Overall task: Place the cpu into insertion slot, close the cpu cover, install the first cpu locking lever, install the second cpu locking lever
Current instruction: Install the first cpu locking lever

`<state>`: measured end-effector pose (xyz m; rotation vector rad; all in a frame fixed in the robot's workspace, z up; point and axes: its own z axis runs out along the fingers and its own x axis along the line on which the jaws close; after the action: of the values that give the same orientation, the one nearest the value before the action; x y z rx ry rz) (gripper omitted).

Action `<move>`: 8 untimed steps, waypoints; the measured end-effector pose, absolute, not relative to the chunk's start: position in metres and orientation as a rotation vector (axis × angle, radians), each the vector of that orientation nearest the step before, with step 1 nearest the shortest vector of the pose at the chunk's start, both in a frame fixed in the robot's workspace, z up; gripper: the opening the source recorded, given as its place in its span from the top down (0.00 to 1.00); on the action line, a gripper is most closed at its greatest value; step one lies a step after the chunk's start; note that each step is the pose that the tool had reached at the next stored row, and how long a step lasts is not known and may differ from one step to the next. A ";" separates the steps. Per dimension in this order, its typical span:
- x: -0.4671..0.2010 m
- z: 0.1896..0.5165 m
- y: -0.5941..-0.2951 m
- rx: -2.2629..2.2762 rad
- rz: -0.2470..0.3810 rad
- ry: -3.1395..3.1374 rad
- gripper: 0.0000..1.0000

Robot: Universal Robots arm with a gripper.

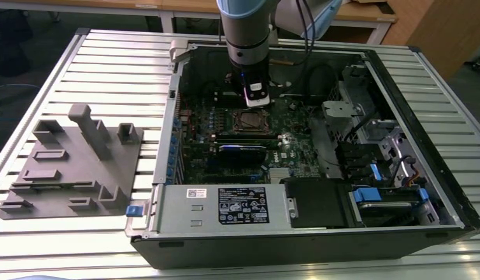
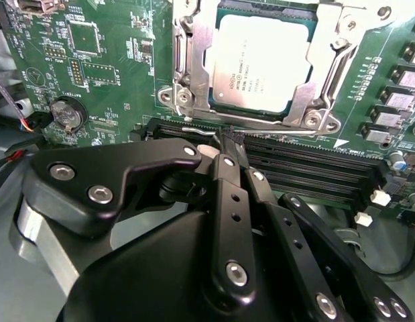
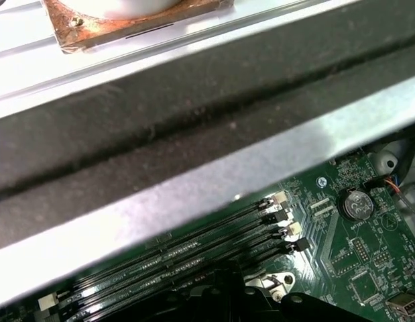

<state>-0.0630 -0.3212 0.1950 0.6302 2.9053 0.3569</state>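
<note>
Jaws look pinched shut, tips right at the thin wire locking lever point(image 2: 197, 131), which runs along the insertion slot point(image 2: 184, 100) edge nearest them. Cpu point(image 2: 261, 60) sits inside w/ cpu cover point(image 2: 330, 67) down over it, just beyond the tips. Can't tell if lever's actually clamped.

Grey fixture block point(image 1: 69, 163) on slatted table point(image 1: 107, 64), the exterior view's left of open PC case point(image 1: 302, 251) w/ PSU point(image 1: 224, 204).

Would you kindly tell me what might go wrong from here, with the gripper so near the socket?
The gripper sits at the thin locking lever beside the cpu cover; the wire could slip free. Its fingers also hang close over the memory slots and might strike them.
</note>
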 end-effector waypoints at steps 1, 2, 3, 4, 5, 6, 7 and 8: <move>-0.063 0.195 -0.321 0.630 0.355 2.905 0.89; -0.063 0.195 -0.321 0.629 0.353 2.904 0.89; -0.063 0.195 -0.321 0.629 0.352 2.904 0.89; -0.063 0.195 -0.321 0.629 0.351 2.904 0.89; -0.063 0.195 -0.321 0.629 0.351 2.904 0.89; -0.063 0.194 -0.321 0.629 0.351 2.903 0.89; -0.063 0.194 -0.321 0.629 0.351 2.903 0.89; -0.063 0.194 -0.321 0.628 0.350 2.902 0.89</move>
<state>-0.0630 -0.3212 0.1940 0.6283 2.9022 0.3499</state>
